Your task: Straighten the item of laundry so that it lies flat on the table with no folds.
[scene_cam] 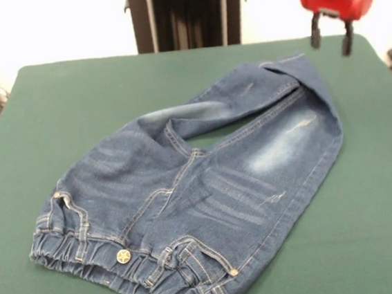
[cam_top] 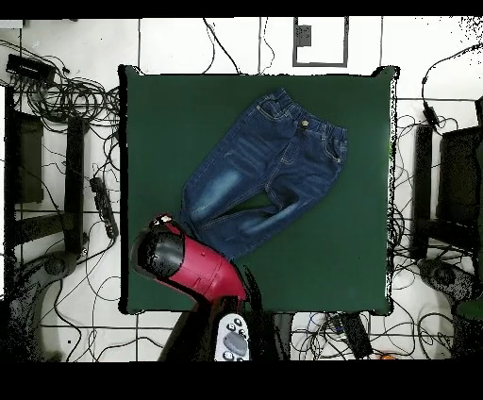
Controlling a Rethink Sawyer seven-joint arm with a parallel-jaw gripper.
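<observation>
The jeans (scene_cam: 207,194) are lying on the green table (scene_cam: 54,112), waistband toward the front camera and legs running away from it. The front view is showing detail the overhead one is not: the brass star button (scene_cam: 124,256), the gathered elastic waist, the pale faded patches on the thighs, and a small gap of green showing between the two legs, whose ends are crossing or folding over each other at the far end.

The gripper (scene_cam: 331,39) is hanging in the air above the table's far corner, just beyond the leg ends and not touching them; its two dark fingers are standing apart, holding nothing.

From overhead, the red arm (cam_top: 189,264) is covering the gripper, while the jeans (cam_top: 264,170) are showing diagonally across the table.
</observation>
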